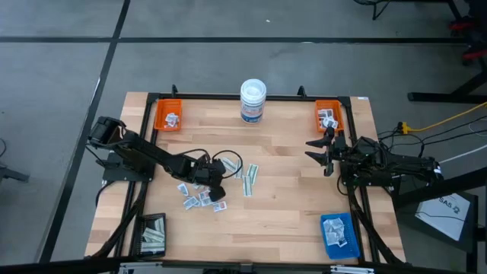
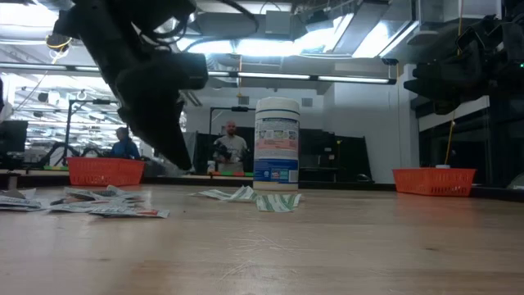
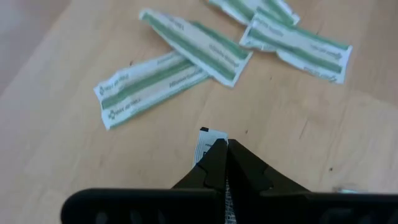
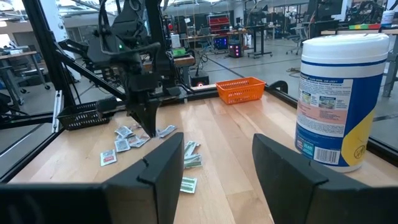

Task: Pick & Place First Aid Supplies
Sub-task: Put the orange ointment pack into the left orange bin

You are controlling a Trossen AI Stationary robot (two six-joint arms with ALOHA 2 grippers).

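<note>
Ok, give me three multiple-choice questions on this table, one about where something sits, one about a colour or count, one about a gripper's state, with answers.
1. Where does the white tub stand?
A. At the middle of the far edge, between the two orange trays
B. Inside the blue tray
C. Under the right gripper

2. What colour is the tray at the near right corner?
A. Orange
B. Blue
C. Black

3. How is the left gripper?
A. Wide open above the tub
B. Shut on a small white packet
C. Holding an orange tray

Answers:
1 A: the high view shows the tub between the orange trays.
2 B: that tray is blue, with packets inside.
3 B: the left wrist view shows the fingertips pinched together on the packet's edge.
</note>
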